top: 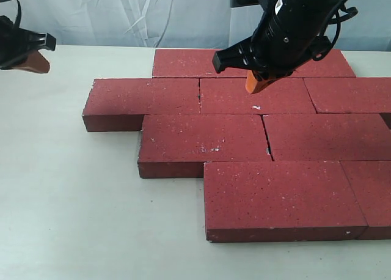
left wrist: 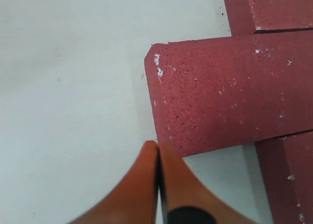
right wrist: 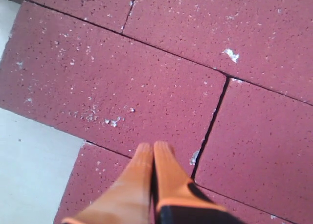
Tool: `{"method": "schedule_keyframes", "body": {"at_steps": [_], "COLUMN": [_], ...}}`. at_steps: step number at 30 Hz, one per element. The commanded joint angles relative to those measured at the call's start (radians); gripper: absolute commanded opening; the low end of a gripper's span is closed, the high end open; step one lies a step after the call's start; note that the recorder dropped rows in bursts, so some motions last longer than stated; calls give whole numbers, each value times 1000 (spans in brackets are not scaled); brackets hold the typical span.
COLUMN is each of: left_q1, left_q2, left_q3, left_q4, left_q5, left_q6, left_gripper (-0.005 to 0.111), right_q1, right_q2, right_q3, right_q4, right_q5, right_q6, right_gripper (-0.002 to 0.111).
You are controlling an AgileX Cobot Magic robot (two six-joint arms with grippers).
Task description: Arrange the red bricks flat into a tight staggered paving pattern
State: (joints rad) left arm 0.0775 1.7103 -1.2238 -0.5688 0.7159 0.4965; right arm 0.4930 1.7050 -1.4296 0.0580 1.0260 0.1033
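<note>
Right hand [top: 252,84]: we see it over the middle of the paving, its two orange fingers [right wrist: 168,160] pressed together with no gap between them, holding nothing.
Right hand contact: its tips hang close over the top of the middle brick in the second row from the back. We cannot tell whether they touch it.
Left hand [top: 38,63]: it is raised at the far left of the exterior view, well apart from the paving. Its fingers are also closed tight against each other and it is empty.
Left hand, wrist view: its tips show just beside the edge of an end brick. We cannot judge how high above it they are.
Bricks [top: 201,139]: we count nine, all lying flat, dark red and gritty with white flecks.
Long axis: every brick runs left to right across the exterior view, all parallel, with short ends meeting within each row.
Rows: there are four, with two bricks at the back, then three, two and two. The picture's right edge cuts off the outer bricks.
Stagger: the end joints of one row meet the long sides of the next row's bricks. The second row reaches furthest left, and the two nearer rows each begin further right.
Joints: long sides lie against each other. A thin dark slit shows between the two third-row bricks.
Place: the paving fills the middle and right of the pale desk [top: 73,219].
</note>
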Motion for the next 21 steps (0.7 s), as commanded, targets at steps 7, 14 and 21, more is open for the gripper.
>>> {"method": "schedule_keyframes", "body": {"at_steps": [7,14,21], "left_q1": [-21,-141,-221], "left_q2": [-242,-404,-590], "left_q3": [132,172,245], "left_q4": [18,228,512], "left_q5": [-79,-101,-138], "left_q6": [-29,-170,-418], "left_gripper": [0,0,0], "right_q1": [-5,-5,-5], "right_q2": [-1,-1,-14], "right_q3": [-1,-1,-1], "right_q4": [27,21,15], "right_q5": [-8,4,22], "right_q6": [-5,-5,3], "right_gripper": [-1,-1,-1]}}
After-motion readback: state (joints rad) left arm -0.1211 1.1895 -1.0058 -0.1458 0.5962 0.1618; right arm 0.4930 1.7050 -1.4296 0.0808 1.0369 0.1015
